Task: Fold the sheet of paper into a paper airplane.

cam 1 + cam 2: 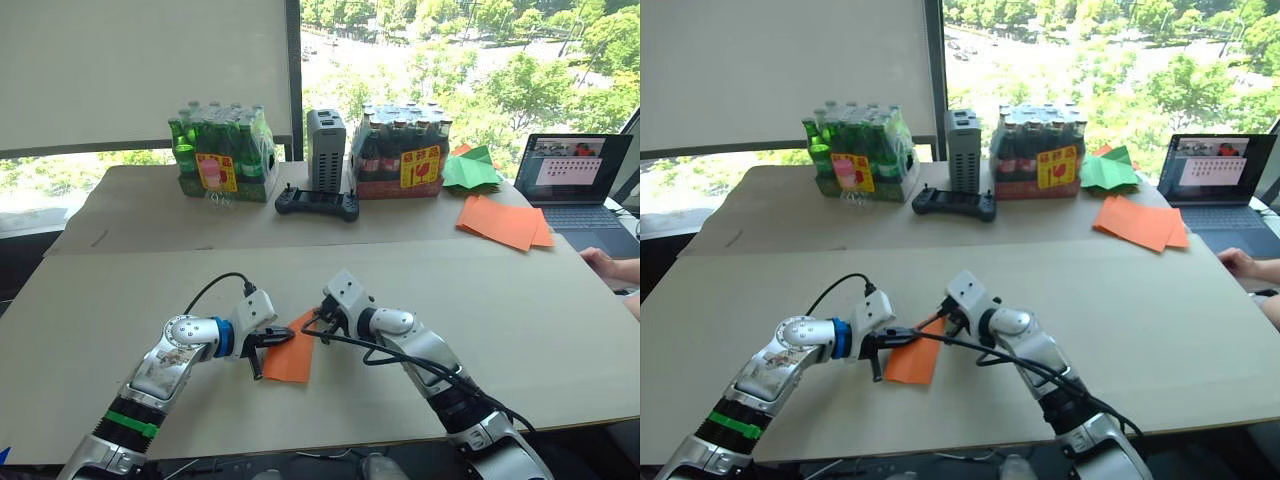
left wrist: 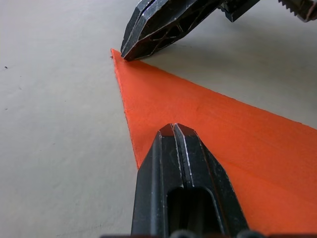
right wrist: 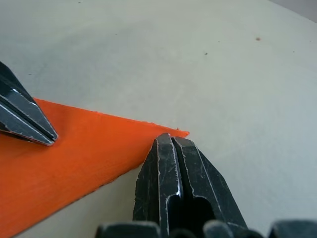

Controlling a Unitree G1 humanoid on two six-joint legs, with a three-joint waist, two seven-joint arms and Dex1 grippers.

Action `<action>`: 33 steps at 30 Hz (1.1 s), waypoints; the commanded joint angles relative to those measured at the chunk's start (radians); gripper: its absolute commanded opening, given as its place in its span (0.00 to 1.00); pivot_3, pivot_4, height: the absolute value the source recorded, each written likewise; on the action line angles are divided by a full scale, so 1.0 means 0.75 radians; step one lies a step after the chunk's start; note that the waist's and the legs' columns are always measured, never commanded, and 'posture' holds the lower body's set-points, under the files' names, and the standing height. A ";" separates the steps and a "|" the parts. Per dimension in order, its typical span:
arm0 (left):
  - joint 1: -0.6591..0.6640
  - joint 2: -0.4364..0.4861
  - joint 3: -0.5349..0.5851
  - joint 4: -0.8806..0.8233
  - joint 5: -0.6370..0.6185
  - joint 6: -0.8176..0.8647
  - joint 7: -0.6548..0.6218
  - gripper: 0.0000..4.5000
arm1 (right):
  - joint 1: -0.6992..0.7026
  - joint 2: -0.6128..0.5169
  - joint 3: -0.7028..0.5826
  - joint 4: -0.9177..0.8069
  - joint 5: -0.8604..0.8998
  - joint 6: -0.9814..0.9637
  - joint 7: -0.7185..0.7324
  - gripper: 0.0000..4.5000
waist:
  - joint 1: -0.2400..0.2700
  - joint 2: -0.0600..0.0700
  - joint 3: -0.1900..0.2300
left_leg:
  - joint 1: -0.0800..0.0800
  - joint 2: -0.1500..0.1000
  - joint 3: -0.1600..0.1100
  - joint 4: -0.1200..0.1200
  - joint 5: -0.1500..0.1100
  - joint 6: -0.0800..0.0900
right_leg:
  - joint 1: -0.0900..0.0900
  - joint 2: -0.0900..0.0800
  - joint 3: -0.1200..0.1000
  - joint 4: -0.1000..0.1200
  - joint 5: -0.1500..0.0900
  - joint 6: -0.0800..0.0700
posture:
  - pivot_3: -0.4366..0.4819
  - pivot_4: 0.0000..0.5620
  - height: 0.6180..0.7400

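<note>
Orange paper lay flat on the near part of the pale table, and that sheet of paper sat right between the two arms, already narrowed to a sharp point at its far corner. On it came the left gripper, fingers squeezed together with no gap, tips pressing down on the sheet's left side; the left wrist view had those closed fingers resting on the orange surface. Across from it, the right gripper was pinched tight as well, its tips planted at the pointed corner, touching the paper's edge where it met the table. Neither one gripped the sheet, both just bore down on it. Further back, a black handheld controller sat near the middle, a grey box behind it, shrink-wrapped packs of green bottles and dark bottles either side. Off to the right lay a pile of orange sheets, green paper pieces, an open laptop, and a person's hand at the table's edge.
</note>
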 commanded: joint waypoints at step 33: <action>0.030 0.007 -0.021 -0.036 0.022 0.042 0.001 0.00 | 0.197 -0.043 0.080 -0.189 -0.032 -0.075 0.109 0.00 | -0.001 0.000 0.000 | 0.003 0.001 -0.001 -0.003 -0.001 0.001 | 0.005 0.000 -0.001 -0.008 -0.006 0.010 | 0.48 0.27 0.86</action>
